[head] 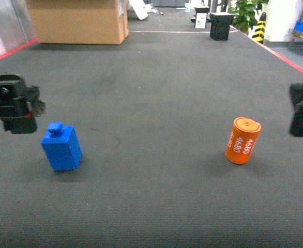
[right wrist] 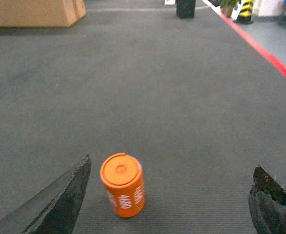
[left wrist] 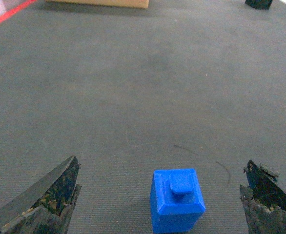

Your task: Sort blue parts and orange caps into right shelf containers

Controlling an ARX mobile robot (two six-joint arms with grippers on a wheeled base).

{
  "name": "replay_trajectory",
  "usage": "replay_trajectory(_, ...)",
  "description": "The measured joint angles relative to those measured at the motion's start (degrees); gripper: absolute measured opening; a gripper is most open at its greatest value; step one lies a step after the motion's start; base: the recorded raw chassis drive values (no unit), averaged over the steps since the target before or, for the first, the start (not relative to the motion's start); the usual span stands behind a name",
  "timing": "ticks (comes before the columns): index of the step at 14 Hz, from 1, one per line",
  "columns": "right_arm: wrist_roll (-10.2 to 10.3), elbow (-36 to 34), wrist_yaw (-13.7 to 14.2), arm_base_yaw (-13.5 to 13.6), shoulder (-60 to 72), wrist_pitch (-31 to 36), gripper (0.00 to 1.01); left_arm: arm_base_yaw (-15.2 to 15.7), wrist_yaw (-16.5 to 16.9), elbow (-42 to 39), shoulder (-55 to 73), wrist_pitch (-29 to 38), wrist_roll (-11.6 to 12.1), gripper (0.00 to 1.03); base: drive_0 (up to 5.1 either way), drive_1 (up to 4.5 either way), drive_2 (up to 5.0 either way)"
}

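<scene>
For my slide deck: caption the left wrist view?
Open left end effector approaching an upright blue blocky plastic part on grey carpet.

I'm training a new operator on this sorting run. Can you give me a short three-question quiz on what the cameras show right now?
1. True or false: the left hand is already shut on the blue part.
2. Which way does the orange cap stand on the grey floor? A) lying flat on its side B) upright, slightly tilted C) stacked on the blue part
3. Fill in: the number printed in white on the orange cap is ____.

Key
1. False: both fingers stand wide apart, with the part between them on the floor.
2. B
3. 4680
</scene>
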Motion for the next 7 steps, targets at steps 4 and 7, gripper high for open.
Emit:
replay_trajectory(4, 1.53, 14.38, -0.07, 2.62, 17.42, -2.10, 0.98, -2.34, 1.20, 9.40, 18.40, 1.68, -2.32, 0.98, 0.0, 0.00, 0.0)
replay_trajectory(7, 2.01, 16.63, 0.09, 2.86, 19.28, -2.29, 0.98, -2.58, 1.40, 11.76, 21.11, 1.57, -2.78, 0.98, 0.0, 0.00, 0.0)
